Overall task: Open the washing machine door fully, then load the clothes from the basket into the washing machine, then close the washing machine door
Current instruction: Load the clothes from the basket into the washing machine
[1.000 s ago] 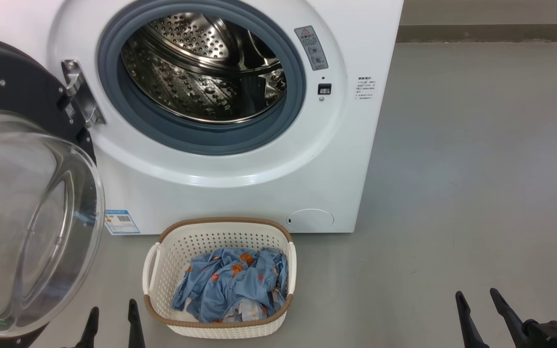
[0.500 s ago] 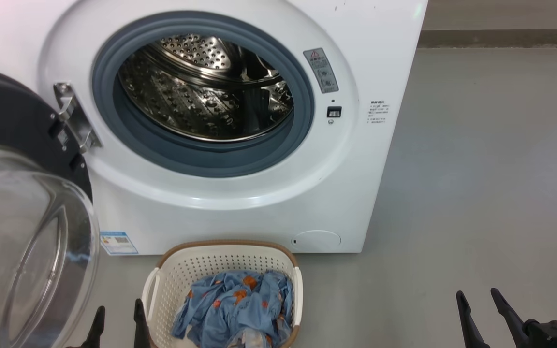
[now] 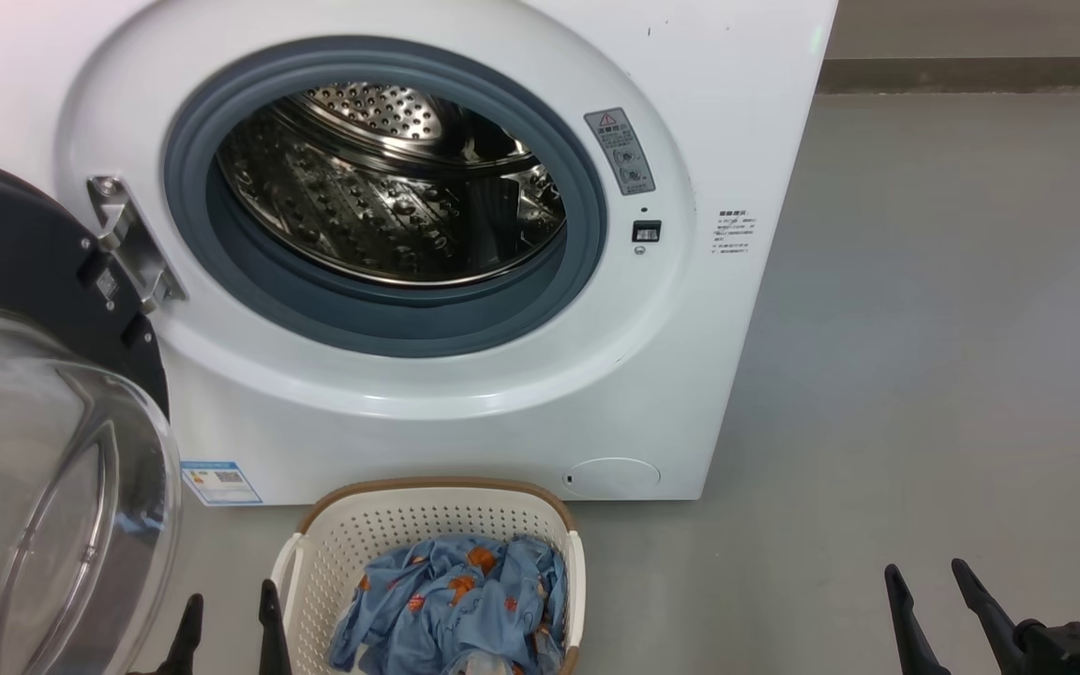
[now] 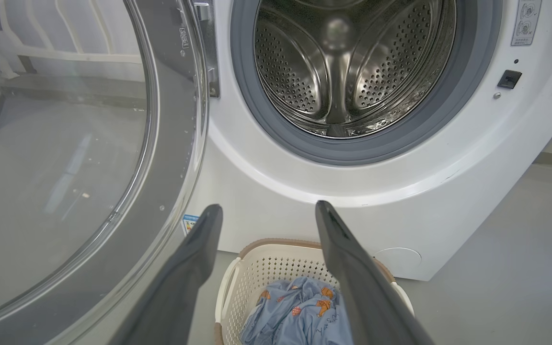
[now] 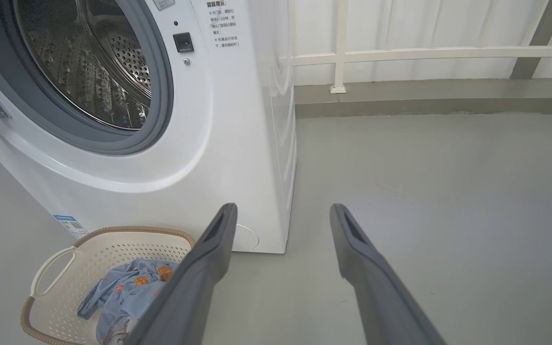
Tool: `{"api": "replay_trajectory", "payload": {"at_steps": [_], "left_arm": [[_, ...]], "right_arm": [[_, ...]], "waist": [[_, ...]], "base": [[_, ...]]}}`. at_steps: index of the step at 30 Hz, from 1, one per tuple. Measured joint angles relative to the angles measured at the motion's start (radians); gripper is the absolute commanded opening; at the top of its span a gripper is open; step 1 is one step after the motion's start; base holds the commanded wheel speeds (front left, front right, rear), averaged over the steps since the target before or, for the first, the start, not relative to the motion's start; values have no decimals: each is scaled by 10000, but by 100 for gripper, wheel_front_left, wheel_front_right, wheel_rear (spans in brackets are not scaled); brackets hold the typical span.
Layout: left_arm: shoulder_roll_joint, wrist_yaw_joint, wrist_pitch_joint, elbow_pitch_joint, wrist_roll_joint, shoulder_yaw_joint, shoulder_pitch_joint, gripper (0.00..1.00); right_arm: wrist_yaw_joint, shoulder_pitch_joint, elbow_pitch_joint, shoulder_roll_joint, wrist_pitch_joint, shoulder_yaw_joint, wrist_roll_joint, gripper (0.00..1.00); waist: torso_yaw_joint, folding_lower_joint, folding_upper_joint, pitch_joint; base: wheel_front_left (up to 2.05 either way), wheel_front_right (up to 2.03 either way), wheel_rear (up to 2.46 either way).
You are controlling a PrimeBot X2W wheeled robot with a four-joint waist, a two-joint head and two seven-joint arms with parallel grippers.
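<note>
Since a second ago the head camera has shifted, not the things: the washing machine (image 3: 465,412) now looms larger and the basket (image 3: 427,487) has slid down to the 6 o'clock edge, partly cut off. From the head, the washing machine door (image 3: 34,450) stands swung wide at 9 o'clock, and the steel drum (image 3: 390,187) is open and looks empty at 12 o'clock. The clothes (image 3: 456,600), blue with orange figures, lie heaped in the basket on the floor (image 3: 924,328). The left tool (image 3: 229,609) sits at 7 o'clock, just beside the basket's near-left corner, fingers spread wide and holding nothing. The right tool (image 3: 924,586) sits at 4 o'clock, well apart from the basket, equally wide and empty. From the left wrist, the spread fingers frame the basket and heap at 6 o'clock, with the door's glass close at 9 o'clock and the drum at 12 o'clock. From the right wrist, the basket lies at 7 o'clock and bare floor lies ahead. The door appears fully open, so loading seems to be the step in hand. The left tool is better placed: it should descend over the middle of the heap, clear of the rim and the door glass, pinch a thick bunched fold, then lift high enough to clear the grey gasket (image 3: 249,281).
</note>
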Motion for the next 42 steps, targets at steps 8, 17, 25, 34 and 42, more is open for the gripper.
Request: {"api": "replay_trajectory", "payload": {"at_steps": [8,17,25,34,42], "left_arm": [[0,2,0,-15,88,-127,1,100],[-2,-2,0,309,324,-412,-84,100],[-2,-295,2,1457,-48,-802,-1104,100],[-4,-637,155,3749,-476,-934,-2793,100],[236,-809,458,5707,-491,-1039,-4159,100]], "right_arm": [[0,-1,0,13,0,-2,10,100],[0,-91,-54,56,0,13,10,100],[0,-745,-274,58,0,111,12,100],[0,-1720,-518,61,0,435,44,100],[0,-2243,-564,82,0,732,113,100]], "waist": [[-37,0,0,79],[-151,0,0,378],[-376,0,0,1105],[-899,1,0,2202],[-1715,0,0,2934]], "base": [[0,0,0],[0,0,0],[0,0,0],[0,0,0],[0,0,0]]}}
